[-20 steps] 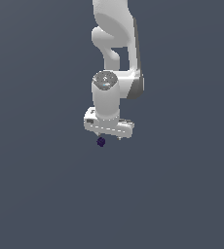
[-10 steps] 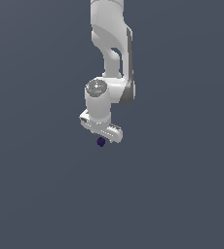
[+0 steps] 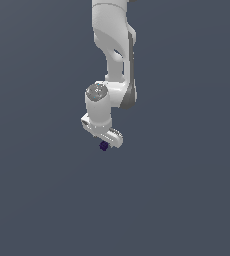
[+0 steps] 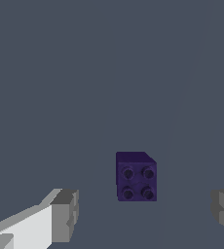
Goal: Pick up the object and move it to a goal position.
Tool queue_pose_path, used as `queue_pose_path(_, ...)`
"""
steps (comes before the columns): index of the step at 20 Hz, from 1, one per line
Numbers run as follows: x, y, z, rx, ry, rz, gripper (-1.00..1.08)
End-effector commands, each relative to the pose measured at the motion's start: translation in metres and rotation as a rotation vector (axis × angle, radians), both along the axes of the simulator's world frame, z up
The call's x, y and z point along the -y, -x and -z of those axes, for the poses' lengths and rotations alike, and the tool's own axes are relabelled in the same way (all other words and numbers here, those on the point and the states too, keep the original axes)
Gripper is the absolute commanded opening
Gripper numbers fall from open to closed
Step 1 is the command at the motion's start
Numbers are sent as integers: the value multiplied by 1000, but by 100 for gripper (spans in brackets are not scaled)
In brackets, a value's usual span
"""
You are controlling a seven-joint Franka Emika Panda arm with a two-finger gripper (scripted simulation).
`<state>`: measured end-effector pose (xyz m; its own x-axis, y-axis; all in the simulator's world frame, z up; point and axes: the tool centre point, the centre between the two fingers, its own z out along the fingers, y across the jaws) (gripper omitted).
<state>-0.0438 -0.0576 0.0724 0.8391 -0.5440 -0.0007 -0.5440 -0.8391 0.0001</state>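
Purple studded block (image 4: 136, 176) between spread gripper (image 4: 145, 214) fingers | contact unclear, perhaps none

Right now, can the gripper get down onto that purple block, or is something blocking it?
Probably yes. The gripper is open with the purple block lying between its fingers, touching neither, and nothing else shows near it.

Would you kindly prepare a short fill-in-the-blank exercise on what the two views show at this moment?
1. The dark purple block shows ____ round studs on its face in the wrist view.
2. The gripper has its fingers ____, with gaps either side of the block.
3. In the exterior view, the block sits just ____ the white gripper.

Missing words: four; open; below
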Motion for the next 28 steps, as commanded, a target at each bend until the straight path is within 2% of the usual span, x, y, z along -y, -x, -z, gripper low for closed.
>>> queue_pose_path(1, 0, 0, 1, 0, 0, 0, 100)
queue_pose_path(12, 0, 1, 44, 0, 0, 5, 100)
queue_pose_path(17, 0, 1, 50, 1, 0, 5, 100)
queue_pose_path(18, 0, 1, 50, 1, 0, 5, -100)
queue_pose_path(28, 0, 1, 50, 1, 0, 5, -100)
